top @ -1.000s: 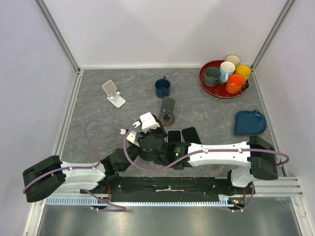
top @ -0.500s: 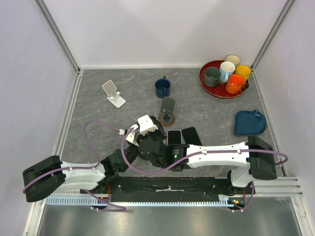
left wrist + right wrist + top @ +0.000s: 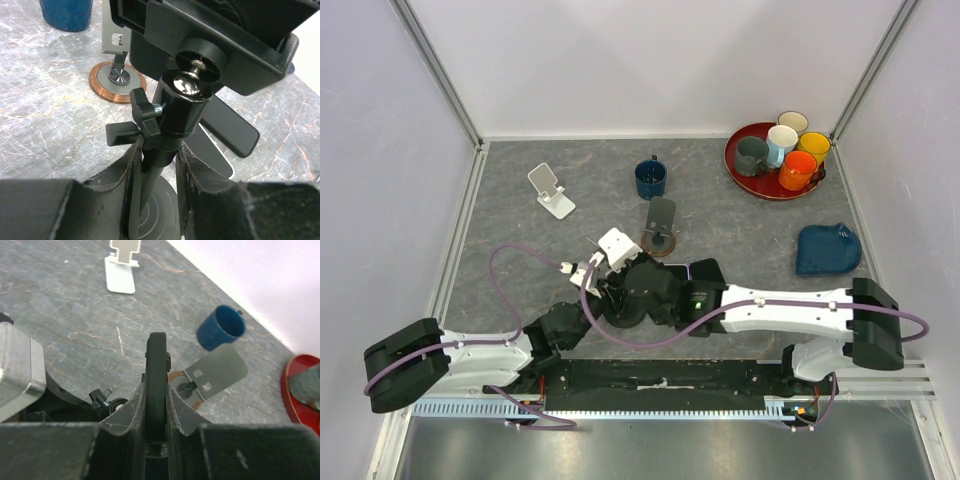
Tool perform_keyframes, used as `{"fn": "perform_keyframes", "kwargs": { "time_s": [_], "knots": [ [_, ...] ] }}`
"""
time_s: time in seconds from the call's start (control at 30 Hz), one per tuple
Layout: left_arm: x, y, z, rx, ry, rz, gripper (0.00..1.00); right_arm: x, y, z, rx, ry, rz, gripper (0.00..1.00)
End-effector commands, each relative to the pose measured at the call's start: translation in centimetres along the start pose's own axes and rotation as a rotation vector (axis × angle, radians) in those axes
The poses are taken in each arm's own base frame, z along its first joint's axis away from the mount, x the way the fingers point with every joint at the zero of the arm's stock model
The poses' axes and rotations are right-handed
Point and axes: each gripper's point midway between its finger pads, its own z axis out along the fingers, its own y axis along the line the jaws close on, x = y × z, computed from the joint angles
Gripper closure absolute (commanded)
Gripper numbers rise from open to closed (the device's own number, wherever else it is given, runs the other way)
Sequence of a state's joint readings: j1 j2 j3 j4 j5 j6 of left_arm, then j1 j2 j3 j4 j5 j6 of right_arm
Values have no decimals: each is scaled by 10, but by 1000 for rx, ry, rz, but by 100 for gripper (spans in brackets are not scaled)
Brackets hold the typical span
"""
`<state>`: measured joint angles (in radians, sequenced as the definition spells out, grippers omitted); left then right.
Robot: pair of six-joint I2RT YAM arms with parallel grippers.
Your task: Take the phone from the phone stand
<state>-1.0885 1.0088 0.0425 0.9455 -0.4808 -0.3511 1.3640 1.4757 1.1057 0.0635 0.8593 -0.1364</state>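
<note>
Phone (image 3: 157, 365) is seen edge-on as a thin black slab, upright, pinched between the pressed-together fingers of the right pincer (image 3: 156, 395). It is located over the front-centre of the grey marble counter (image 3: 520, 260), where both wrists meet. From the left wrist view it appears seated in the black clamp (image 3: 227, 55) on top of the phone stand (image 3: 182, 107), though the phone and clamp edges are hard to separate there. The stand's ball head and side knob are seen just above the left pincer (image 3: 157, 150), whose fingers (image 3: 131, 170) are set close on either side of the stand's post. Whether the post is actually squeezed cannot be told. A flat black slab (image 3: 232, 131) is laid on the counter just behind the stand. Further back a second stand with a copper-rimmed round base (image 3: 660, 228) is placed, its grey plate tilted. A blue mug (image 3: 651, 178) is found beyond it, and a white folding stand (image 3: 551, 190) well to the left. At the far right corner a red tray (image 3: 738, 175) is loaded with a dark green mug (image 3: 752, 155), a white mug (image 3: 781, 140), a yellow mug (image 3: 814, 146), an orange mug (image 3: 797, 170) and a cream mug (image 3: 793, 122). A dark blue cloth (image 3: 828, 249) is laid near the right edge.
</note>
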Motion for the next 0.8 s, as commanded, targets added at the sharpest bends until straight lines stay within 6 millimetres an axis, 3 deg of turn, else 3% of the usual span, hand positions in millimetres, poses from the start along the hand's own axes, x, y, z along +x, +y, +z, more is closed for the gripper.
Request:
{"fn": "perform_keyframes", "kwargs": {
  "time_s": [0.0,0.13,0.33,0.43,0.53,0.6,0.73,0.77],
  "knots": [
    [17,27,-14,-79,18,-70,98,-43,22,-22,-340,-122,104,100],
    [18,29,-13,-75,27,-83,98,-45,36,-33,-482,-131,77,100],
    [19,32,-11,-70,37,-100,98,-30,42,-38,-546,-91,5,100],
    [17,34,-12,-74,30,-106,98,-32,32,-35,-487,-86,36,100],
    [15,38,-12,-90,21,-103,98,-41,13,-29,-349,-115,175,100],
    [14,35,-11,-80,18,-97,89,-40,4,-25,-234,-130,244,100],
    [12,31,-8,-56,22,-65,54,-33,6,-20,-99,-107,364,100],
    [10,29,-6,-53,17,-60,49,-30,8,-18,-66,-96,361,100]
  ]
}}
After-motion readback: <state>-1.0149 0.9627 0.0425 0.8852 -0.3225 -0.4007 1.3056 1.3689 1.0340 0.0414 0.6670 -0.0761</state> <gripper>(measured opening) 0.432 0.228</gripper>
